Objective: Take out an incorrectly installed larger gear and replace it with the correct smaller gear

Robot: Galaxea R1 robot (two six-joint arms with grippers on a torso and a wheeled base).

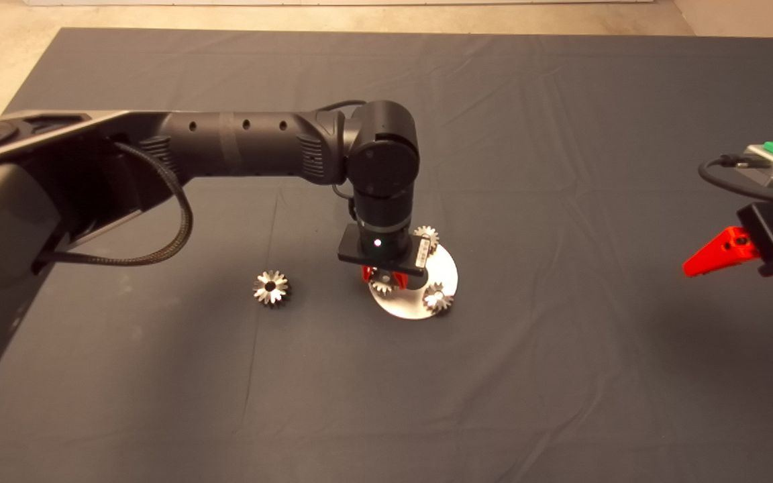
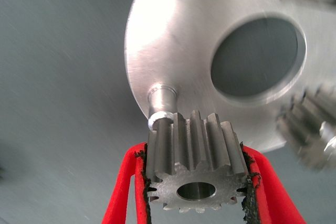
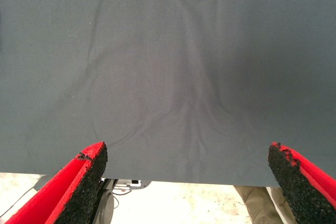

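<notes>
Left pincer (image 2: 197, 182) grips the smaller gear (image 2: 197, 153) beside the peg (image 2: 160, 100).

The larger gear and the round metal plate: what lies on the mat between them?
Nothing; in the head view the stretch of mat between the larger gear and the plate is bare.

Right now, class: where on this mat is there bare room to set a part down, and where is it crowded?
Bare mat lies between the round plate and the idle right gripper, and all along the near edge. It is crowded at the plate, where the left gripper holds the smaller gear; the larger gear lies beside it.
</notes>
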